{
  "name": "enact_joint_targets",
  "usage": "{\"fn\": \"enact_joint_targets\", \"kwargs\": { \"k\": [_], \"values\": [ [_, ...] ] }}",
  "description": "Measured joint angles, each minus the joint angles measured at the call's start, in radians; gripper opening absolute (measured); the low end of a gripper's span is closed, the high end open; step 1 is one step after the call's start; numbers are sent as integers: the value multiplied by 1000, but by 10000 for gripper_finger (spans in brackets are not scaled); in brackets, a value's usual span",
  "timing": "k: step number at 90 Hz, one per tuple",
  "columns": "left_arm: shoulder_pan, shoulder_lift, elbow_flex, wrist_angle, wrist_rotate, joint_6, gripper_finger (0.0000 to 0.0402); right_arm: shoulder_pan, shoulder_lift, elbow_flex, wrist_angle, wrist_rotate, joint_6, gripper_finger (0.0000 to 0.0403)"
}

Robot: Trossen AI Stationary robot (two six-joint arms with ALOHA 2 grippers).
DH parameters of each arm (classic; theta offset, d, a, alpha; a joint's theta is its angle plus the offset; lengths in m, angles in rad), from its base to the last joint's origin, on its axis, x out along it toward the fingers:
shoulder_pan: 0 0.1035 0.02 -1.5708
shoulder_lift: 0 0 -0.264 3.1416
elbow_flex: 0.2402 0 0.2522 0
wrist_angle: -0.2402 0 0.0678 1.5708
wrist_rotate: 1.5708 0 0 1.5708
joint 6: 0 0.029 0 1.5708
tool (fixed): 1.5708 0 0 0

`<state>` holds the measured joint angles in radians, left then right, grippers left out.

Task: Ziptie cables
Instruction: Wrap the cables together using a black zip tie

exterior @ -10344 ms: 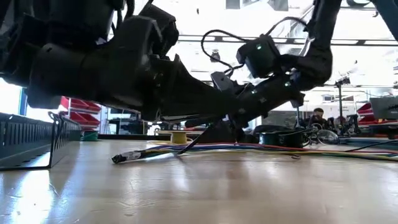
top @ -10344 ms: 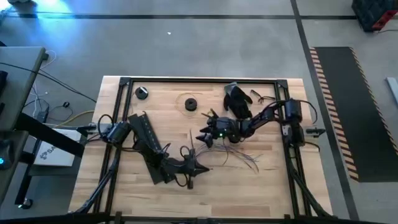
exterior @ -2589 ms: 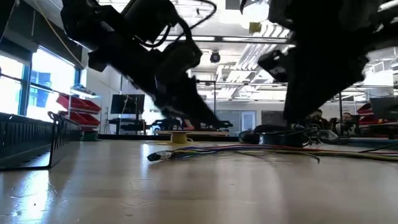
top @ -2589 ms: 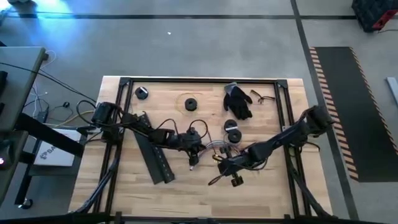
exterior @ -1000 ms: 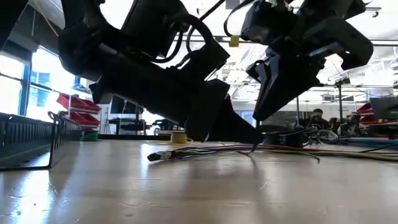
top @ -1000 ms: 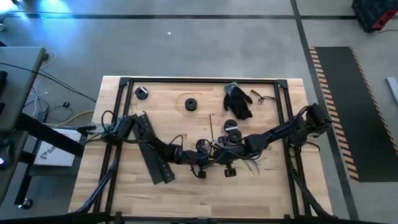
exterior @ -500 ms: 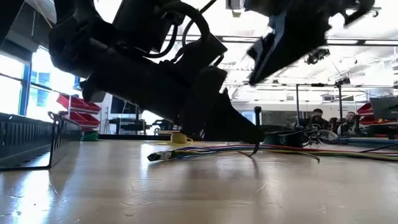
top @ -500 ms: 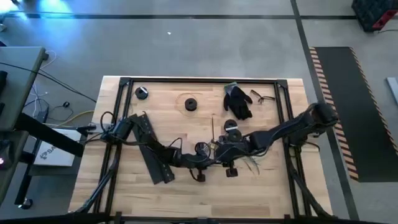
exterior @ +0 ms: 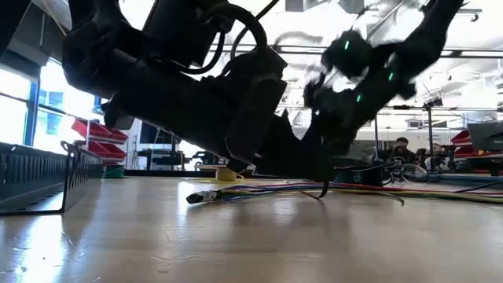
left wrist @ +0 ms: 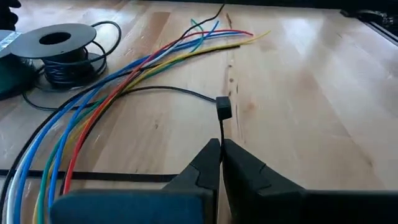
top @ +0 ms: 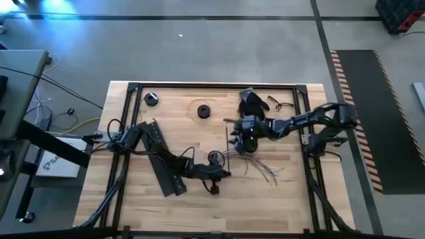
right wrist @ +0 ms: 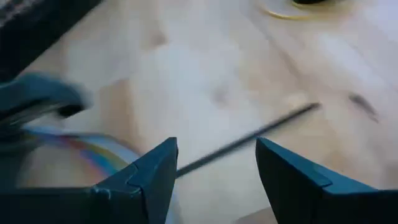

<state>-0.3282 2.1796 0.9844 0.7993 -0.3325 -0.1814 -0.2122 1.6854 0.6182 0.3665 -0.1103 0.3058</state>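
The cables (left wrist: pixel 124 81), a loose bundle of blue, red, yellow, green and white wires, lie on the table's middle (top: pixel 255 166). My left gripper (left wrist: pixel 221 146) sits low at their left end (top: pixel 224 174), shut on a black ziptie (left wrist: pixel 222 124). My right gripper (right wrist: pixel 214 168) is open and hovers farther back (top: pixel 238 141), touching nothing. A loose black ziptie strip (right wrist: pixel 261 134) lies flat on the wood ahead of its fingers. In the low view the left arm looms above the bundle (exterior: pixel 259 189). My left gripper pinches the ziptie's strap (left wrist: pixel 222 134) between its two fingertips, just behind the small square head (left wrist: pixel 223 109). The fingers come slanting down from the table's left and lie along the strap. From the head, another run of strap (left wrist: pixel 180 92) curves toward the cables.
A black wire spool (left wrist: pixel 56 40) stands beside the cables. Two more spools (top: pixel 203 110) (top: pixel 151 99), a black glove (top: pixel 251 103) and glasses (top: pixel 279 103) lie at the far edge. The black slotted duct (top: pixel 163 159) lies at the left. Bare wood lies toward the near edge.
My right gripper has risen from over the cables beside my left gripper and swung toward the table's far edge, toward the glove. My left gripper has kept its place, still shut on the ziptie. The cables have stayed where they were.
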Motion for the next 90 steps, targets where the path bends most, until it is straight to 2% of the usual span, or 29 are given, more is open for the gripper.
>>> {"fn": "enact_joint_targets", "kwargs": {
  "k": [10, 26, 51, 76, 90],
  "values": [
    [1, 0, 0, -1, 7, 0, 0, -72, 81, 23, 67, -91, -38, 232],
    [1, 0, 0, -8, 7, 0, 0, -151, 162, 72, 65, -225, -98, 260],
    [3, 0, 0, -25, 8, 0, 0, -163, 193, 73, 75, -417, -236, 242],
    [3, 0, 0, -25, 6, 1, 0, -120, 196, 70, 108, -418, -283, 210],
    [5, 0, 0, -25, 6, 1, 0, -108, 201, 70, 126, -347, -281, 178]
  ]
}}
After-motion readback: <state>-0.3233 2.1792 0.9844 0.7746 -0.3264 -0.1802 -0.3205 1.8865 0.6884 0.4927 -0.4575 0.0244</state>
